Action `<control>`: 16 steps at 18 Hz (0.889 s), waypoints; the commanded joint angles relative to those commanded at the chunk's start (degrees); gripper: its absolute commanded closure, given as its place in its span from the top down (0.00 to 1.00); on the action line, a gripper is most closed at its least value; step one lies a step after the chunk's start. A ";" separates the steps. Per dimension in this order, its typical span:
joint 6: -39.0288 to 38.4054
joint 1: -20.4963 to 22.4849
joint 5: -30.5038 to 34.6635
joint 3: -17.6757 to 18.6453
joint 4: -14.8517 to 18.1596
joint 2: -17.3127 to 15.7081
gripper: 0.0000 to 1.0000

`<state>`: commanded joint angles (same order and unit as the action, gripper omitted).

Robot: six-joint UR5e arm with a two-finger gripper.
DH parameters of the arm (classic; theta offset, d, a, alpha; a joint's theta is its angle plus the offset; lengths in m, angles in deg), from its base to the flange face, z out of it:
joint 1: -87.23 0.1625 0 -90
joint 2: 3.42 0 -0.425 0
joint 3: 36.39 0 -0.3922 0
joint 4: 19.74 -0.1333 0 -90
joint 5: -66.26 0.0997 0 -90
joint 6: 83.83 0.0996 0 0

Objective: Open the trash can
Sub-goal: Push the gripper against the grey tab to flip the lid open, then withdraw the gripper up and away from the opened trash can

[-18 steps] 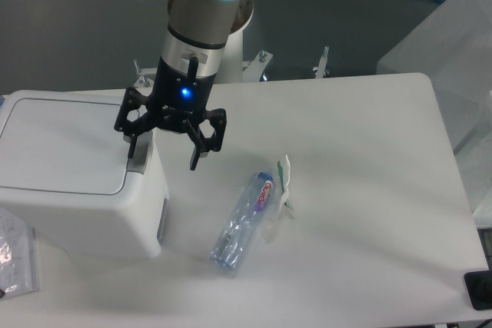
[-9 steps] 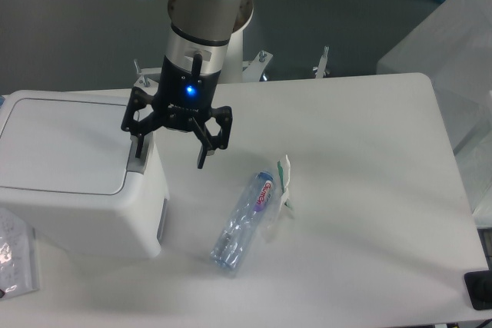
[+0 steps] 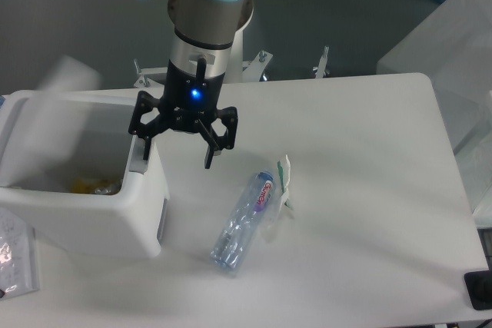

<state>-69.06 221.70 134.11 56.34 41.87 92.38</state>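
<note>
The white boxy trash can [image 3: 92,220] stands at the table's left. Its lid [image 3: 71,73] shows as a blurred white shape swung up at the back, and the inside is open, with something yellow [image 3: 92,185] at the bottom. The grey push button [image 3: 138,160] sits at the right rim. My gripper [image 3: 178,151] is open, fingers spread. One fingertip [image 3: 144,148] is right at the button; the other hangs over the table beside the can.
A clear plastic bottle [image 3: 244,220] lies on the table right of the can, with a torn wrapper [image 3: 284,182] beside it. A clear bag [image 3: 15,259] lies at the front left. A black object [image 3: 480,289] sits at the right edge.
The lid was shut flat; now it has sprung up and the can is open. My gripper has shifted slightly right and down by the button.
</note>
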 joint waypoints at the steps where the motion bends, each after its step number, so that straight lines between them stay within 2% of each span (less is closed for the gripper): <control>1: 0.00 0.09 0.00 -0.09 0.09 0.00 1.00; 8: 0.00 3.16 -0.18 -2.28 -1.14 -0.26 1.00; 13: 0.52 8.43 -0.26 -5.18 -1.40 0.52 1.00; 16: 3.24 11.24 -0.18 -5.27 -3.07 1.14 1.00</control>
<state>-65.82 232.94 133.94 51.06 38.80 93.52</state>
